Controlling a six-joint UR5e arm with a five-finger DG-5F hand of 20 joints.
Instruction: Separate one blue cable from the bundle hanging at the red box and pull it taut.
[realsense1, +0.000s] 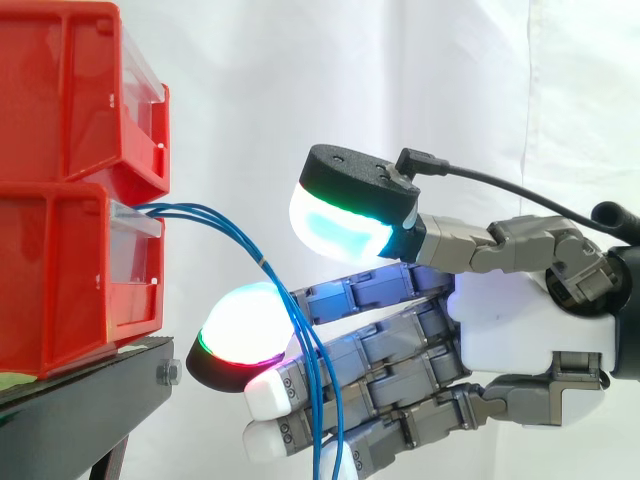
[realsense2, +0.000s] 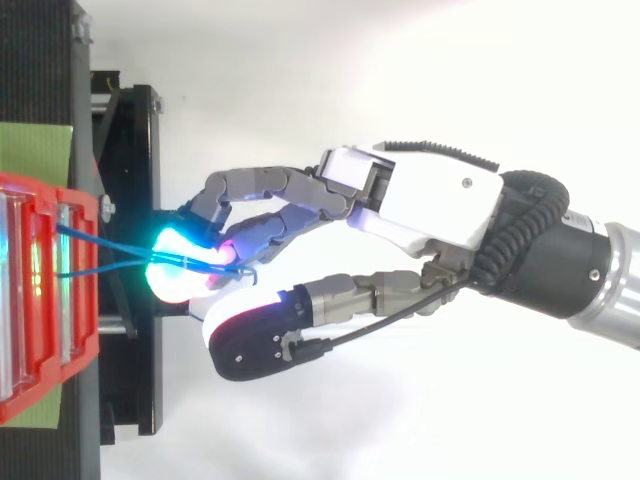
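Several thin blue cables (realsense1: 262, 263) leave the front of the lower red bin (realsense1: 70, 290), arc to the right and hang down. My hand (realsense1: 520, 320) comes in from the right with its fingers stretched toward the bin. The cables drape across the palm side of the fingers (realsense1: 380, 350), between them and the thumb. The thumb pad (realsense1: 340, 228), glowing cyan, stands above the cables with a gap. One fingertip (realsense1: 240, 335) glows white and red just short of the stand. From above, the cables (realsense2: 100, 240) run from the bin (realsense2: 40, 300) to the glowing fingertips (realsense2: 175, 265).
Two red bins are stacked, the upper one (realsense1: 70, 90) on the lower, on a black stand (realsense1: 90, 385) at the left. A white curtain hangs behind. A green sheet (realsense2: 35, 150) lies behind the bins in the top view.
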